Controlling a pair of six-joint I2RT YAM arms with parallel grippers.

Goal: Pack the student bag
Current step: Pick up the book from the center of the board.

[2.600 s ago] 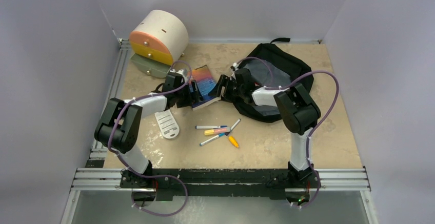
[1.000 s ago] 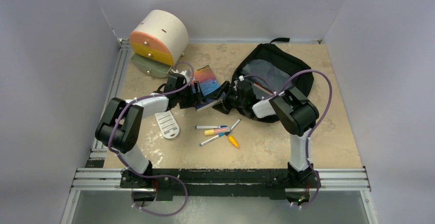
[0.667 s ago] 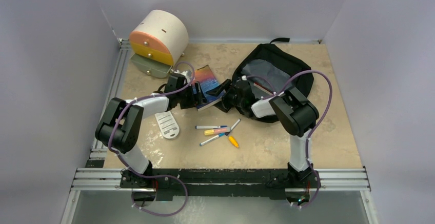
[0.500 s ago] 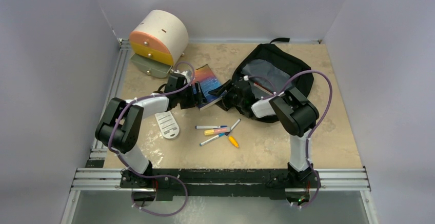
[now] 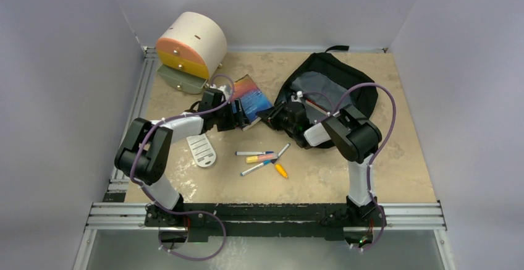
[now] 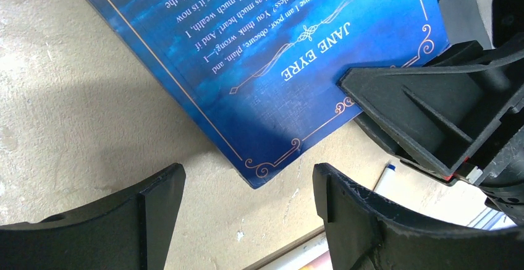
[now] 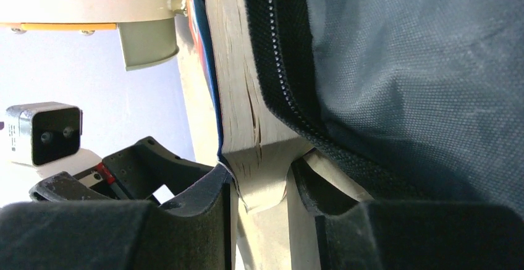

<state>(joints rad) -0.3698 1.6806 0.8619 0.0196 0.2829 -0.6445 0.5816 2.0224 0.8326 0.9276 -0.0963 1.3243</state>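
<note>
The student bag (image 5: 337, 78) lies open at the back right, and its zipper edge and grey lining (image 7: 420, 66) fill the right wrist view. A blue paperback book (image 5: 250, 100) titled Jane Eyre (image 6: 259, 41) lies between the two grippers, just left of the bag. My right gripper (image 5: 267, 114) is shut on the book's near right corner, and the cream page block (image 7: 238, 84) is pinched between its jaws (image 7: 262, 186). My left gripper (image 5: 238, 117) stands open beside the book's near left corner, jaws (image 6: 247, 186) wide apart over bare table, touching nothing.
Several markers (image 5: 262, 157) lie in front of the book. A white oval card (image 5: 202, 149) lies under the left forearm. The cream-and-orange drawer box (image 5: 188, 47) stands at the back left with its bottom drawer (image 5: 179, 80) pulled out.
My right gripper has closed on the book's corner and moved slightly toward the bag. The book has shifted a little toward the bag. The left gripper stays open in place.
</note>
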